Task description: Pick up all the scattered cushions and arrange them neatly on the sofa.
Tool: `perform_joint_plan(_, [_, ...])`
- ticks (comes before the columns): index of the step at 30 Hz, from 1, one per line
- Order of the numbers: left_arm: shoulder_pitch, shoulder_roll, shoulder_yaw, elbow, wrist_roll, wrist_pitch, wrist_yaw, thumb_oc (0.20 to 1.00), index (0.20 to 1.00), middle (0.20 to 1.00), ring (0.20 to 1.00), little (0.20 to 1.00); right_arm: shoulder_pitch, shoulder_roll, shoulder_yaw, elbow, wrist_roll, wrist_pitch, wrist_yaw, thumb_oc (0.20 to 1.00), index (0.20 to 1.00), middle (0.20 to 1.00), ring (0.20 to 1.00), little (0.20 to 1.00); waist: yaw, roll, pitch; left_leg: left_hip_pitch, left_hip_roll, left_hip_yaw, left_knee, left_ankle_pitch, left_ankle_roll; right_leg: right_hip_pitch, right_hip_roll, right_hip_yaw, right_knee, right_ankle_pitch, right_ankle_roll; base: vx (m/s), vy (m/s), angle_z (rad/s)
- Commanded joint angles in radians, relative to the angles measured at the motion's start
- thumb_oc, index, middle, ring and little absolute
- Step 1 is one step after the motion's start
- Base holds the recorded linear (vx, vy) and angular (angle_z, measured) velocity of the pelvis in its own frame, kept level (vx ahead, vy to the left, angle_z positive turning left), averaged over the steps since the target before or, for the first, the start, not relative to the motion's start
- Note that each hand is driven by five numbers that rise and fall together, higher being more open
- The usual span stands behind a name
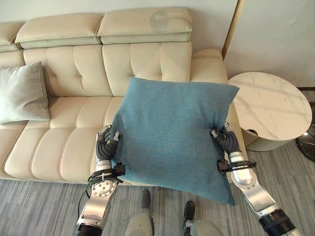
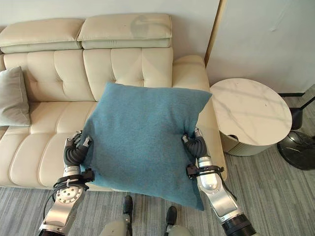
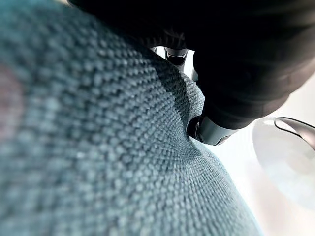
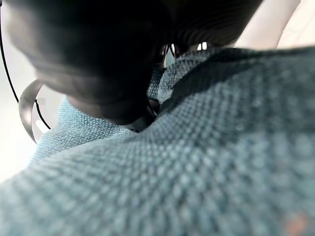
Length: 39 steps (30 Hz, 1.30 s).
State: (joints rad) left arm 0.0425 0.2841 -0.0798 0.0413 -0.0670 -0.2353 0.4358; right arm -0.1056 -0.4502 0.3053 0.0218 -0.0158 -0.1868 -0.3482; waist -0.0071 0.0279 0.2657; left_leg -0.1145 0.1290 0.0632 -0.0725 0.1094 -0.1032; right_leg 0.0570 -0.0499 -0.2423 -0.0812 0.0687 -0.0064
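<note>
Blue cushion (image 1: 170, 140), soft, light and bulky, is pinched at its side edges between left hand (image 1: 106, 142) and right hand (image 1: 222, 138), over sofa (image 1: 64, 142); edge grips should suit it.

Floor: grey wood-grain planks (image 1: 44, 206), near.
Wall: plain white (image 1: 275, 34), far.
Side table: round white marble-topped (image 1: 270, 105), right.

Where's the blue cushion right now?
The blue cushion is held up in front of the sofa at its right end, between the left hand and right hand, with the round side table to its right.
</note>
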Motion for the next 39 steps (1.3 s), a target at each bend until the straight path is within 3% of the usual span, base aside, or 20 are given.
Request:
perform_joint_plan(1, [-0.013,0.051,-0.030,-0.127,0.002,-0.080,0.000,0.200,0.200,0.200,0.200,0.200,-0.035,0.034,0.024,-0.130,-0.018,-0.093,-0.014,0.200,0.200,0.200,0.200,0.200,0.021,-0.016,-0.075,0.075,-0.015,-0.012,-0.004,-0.047,-0.009,0.003,-0.051,0.040,0.024,-0.130,0.096,0.16,0.095,-0.23])
perform_joint_plan(6, [-0.032,0.042,-0.071,-0.095,-0.027,-0.072,0.006,0.200,0.200,0.200,0.200,0.200,-0.070,0.040,0.048,-0.096,-0.070,-0.066,-0.050,0.200,0.200,0.200,0.200,0.200,0.025,-0.028,-0.088,0.118,-0.024,0.007,-0.015,-0.066,-0.003,0.028,-0.062,0.051,0.006,-0.125,0.105,0.12,0.077,0.03])
perform_joint_plan(11, [-0.244,0.048,-0.139,0.004,-0.040,-0.080,0.097,0.200,0.200,0.200,0.200,0.200,-0.300,0.051,0.116,0.019,-0.128,-0.019,-0.127,0.200,0.200,0.200,0.200,0.200,0.044,-0.055,-0.036,0.091,-0.035,0.018,-0.015,-0.070,0.015,-0.042,-0.081,0.075,0.051,-0.124,0.116,-0.09,0.044,0.02])
perform_joint_plan(13, [-0.523,0.089,-0.203,0.118,-0.039,-0.091,0.188,0.200,0.200,0.200,0.200,0.200,-0.548,0.049,0.174,0.157,-0.119,0.010,-0.199,0.200,0.200,0.200,0.200,0.200,0.059,-0.066,0.036,-0.020,-0.038,0.014,0.007,-0.058,0.021,-0.191,-0.097,0.101,0.134,-0.118,0.119,-0.35,0.039,-0.23])
perform_joint_plan(14, [-0.536,0.089,-0.204,0.127,-0.039,-0.095,0.190,0.200,0.200,0.200,0.200,0.200,-0.560,0.050,0.173,0.165,-0.118,0.008,-0.201,0.200,0.200,0.200,0.200,0.200,0.060,-0.067,0.038,-0.030,-0.038,0.015,0.012,-0.059,0.021,-0.202,-0.098,0.103,0.141,-0.120,0.119,-0.24,0.049,-0.19])
perform_joint_plan(16, [-0.847,0.146,-0.260,0.291,-0.001,-0.091,0.293,0.200,0.200,0.200,0.200,0.200,-0.842,0.008,0.202,0.336,-0.078,0.023,-0.274,0.200,0.200,0.200,0.200,0.200,0.070,-0.073,0.075,-0.168,-0.044,0.012,0.079,-0.061,0.018,-0.347,-0.118,0.121,0.217,-0.118,0.123,-0.21,0.056,-0.16])
perform_joint_plan(19, [-1.074,0.198,-0.287,0.399,0.085,-0.058,0.379,0.200,0.200,0.200,0.200,0.200,-1.064,-0.047,0.209,0.412,-0.097,0.027,-0.353,0.200,0.200,0.200,0.200,0.200,0.072,-0.077,0.108,-0.283,-0.063,0.002,0.155,-0.076,0.015,-0.448,-0.135,0.125,0.280,-0.128,0.130,-0.08,0.033,-0.08])
perform_joint_plan(23, [-1.273,0.284,-0.348,0.512,0.188,-0.014,0.411,0.200,0.200,0.200,0.200,0.200,-1.256,-0.109,0.247,0.466,-0.160,0.031,-0.419,0.200,0.200,0.200,0.200,0.200,0.068,-0.080,0.125,-0.411,-0.077,-0.011,0.231,-0.095,0.015,-0.561,-0.149,0.139,0.346,-0.139,0.134,-0.03,0.032,0.09])
perform_joint_plan(27, [-1.513,0.387,-0.502,0.686,0.270,0.046,0.399,0.200,0.200,0.200,0.200,0.200,-1.440,-0.168,0.309,0.571,-0.161,0.023,-0.459,0.200,0.200,0.200,0.200,0.200,0.058,-0.084,0.136,-0.561,-0.086,-0.019,0.312,-0.123,0.022,-0.689,-0.167,0.154,0.406,-0.140,0.145,0.02,0.033,0.14])
perform_joint_plan(32, [-1.728,0.410,-0.660,0.858,0.332,0.103,0.414,0.200,0.200,0.200,0.200,0.200,-1.617,-0.191,0.395,0.705,-0.125,0.014,-0.493,0.200,0.200,0.200,0.200,0.200,0.061,-0.082,0.132,-0.752,-0.095,-0.039,0.435,-0.195,0.027,-0.847,-0.186,0.175,0.502,-0.181,0.160,0.14,0.022,0.20])
perform_joint_plan(39, [-1.873,0.388,-0.830,1.082,0.376,0.132,0.418,0.200,0.200,0.200,0.200,0.200,-1.789,-0.205,0.552,0.845,-0.169,0.032,-0.526,0.200,0.200,0.200,0.200,0.200,0.067,-0.094,0.098,-0.915,-0.092,-0.043,0.500,-0.208,0.028,-1.003,-0.209,0.174,0.579,-0.188,0.169,0.08,0.009,0.05])
